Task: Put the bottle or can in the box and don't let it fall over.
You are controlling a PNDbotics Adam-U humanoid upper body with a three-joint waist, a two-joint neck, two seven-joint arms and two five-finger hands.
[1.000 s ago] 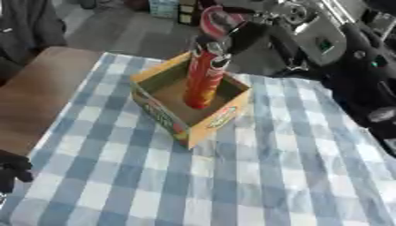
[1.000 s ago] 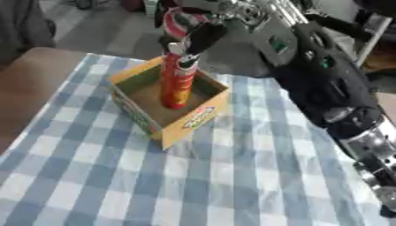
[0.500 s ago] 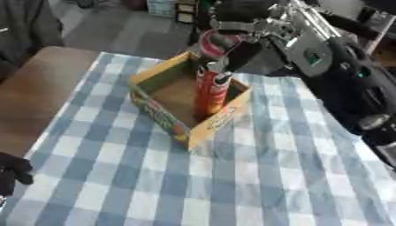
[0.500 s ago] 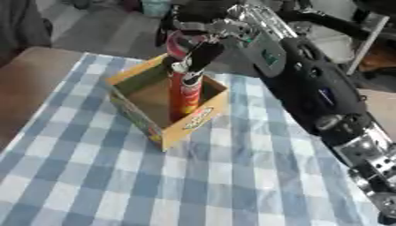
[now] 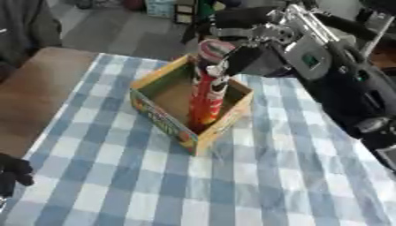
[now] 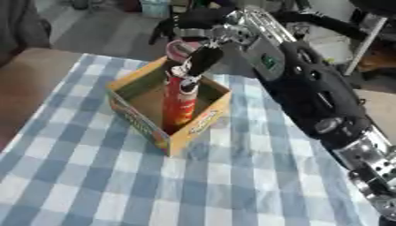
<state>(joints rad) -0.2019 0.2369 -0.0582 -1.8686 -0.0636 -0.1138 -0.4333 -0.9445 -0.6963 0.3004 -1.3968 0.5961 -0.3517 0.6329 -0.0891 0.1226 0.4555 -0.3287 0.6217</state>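
The tall red can (image 5: 206, 99) is down in the box (image 5: 166, 118) now, in about the same spot as a second ago. It looks to be standing on the floor of the box, close to upright with a slight lean, so the placing itself seems nearly done. The right hand (image 6: 203, 55) is still on it, fingers spread open round the top; the risk, to my eye, is the letting go, since a can that tall could tip as the fingers leave. The right eye view shows the dark fingers (image 6: 192, 65) against the can clearly, and the long black arm running off to the right. The left eye view alone catches the left hand (image 5: 11, 172), a dark shape at the desk's (image 5: 255, 185) near left edge; whether those fingers are curled, I cannot tell.
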